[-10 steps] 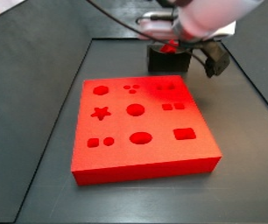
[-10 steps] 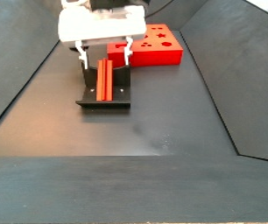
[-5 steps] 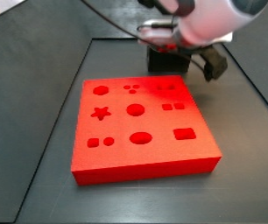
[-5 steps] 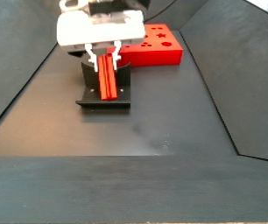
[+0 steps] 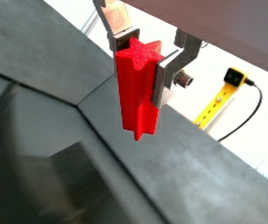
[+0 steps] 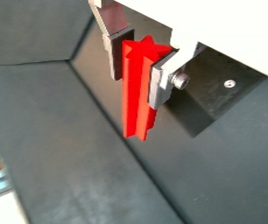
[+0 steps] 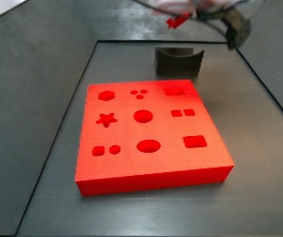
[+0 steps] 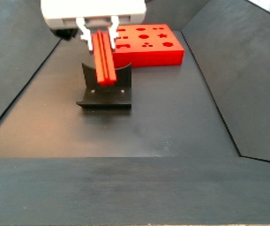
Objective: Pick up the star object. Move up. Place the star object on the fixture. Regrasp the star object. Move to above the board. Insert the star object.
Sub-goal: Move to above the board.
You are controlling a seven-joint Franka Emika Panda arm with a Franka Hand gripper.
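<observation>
**One red peg held above the fixture**

One star object (image 5: 137,86), a slim bright red peg with a star-shaped end, sits clamped between the gripper (image 5: 146,54) fingers in both wrist views; the flat silver plates press on its upper part from either side, and most of its length sticks out free beyond them. In a wrist view (image 6: 139,86) the ridges along the peg show clearly, running straight from end to end.

The fixture (image 8: 106,93) stands on the dark floor as a small black bracket on a base plate. In a side view the peg (image 8: 104,55) hangs at a slant above it, gripped under the white gripper body (image 8: 99,26); whether its lower end touches the fixture I cannot tell from there. In a side view the fixture's U-shaped notch (image 7: 178,61) has nothing in it, and only a scrap of the gripper (image 7: 208,13) shows at the frame's upper edge.

The board (image 7: 148,133), a thick bright red slab, lies flat near the fixture but apart from it. Its top face carries a star hole, circles, squares and ovals, and none holds a piece. In a side view most of it shows, behind the fixture.

A wrist view also catches a yellow fitting with a black cable (image 5: 224,93) outside the dark tray.
</observation>
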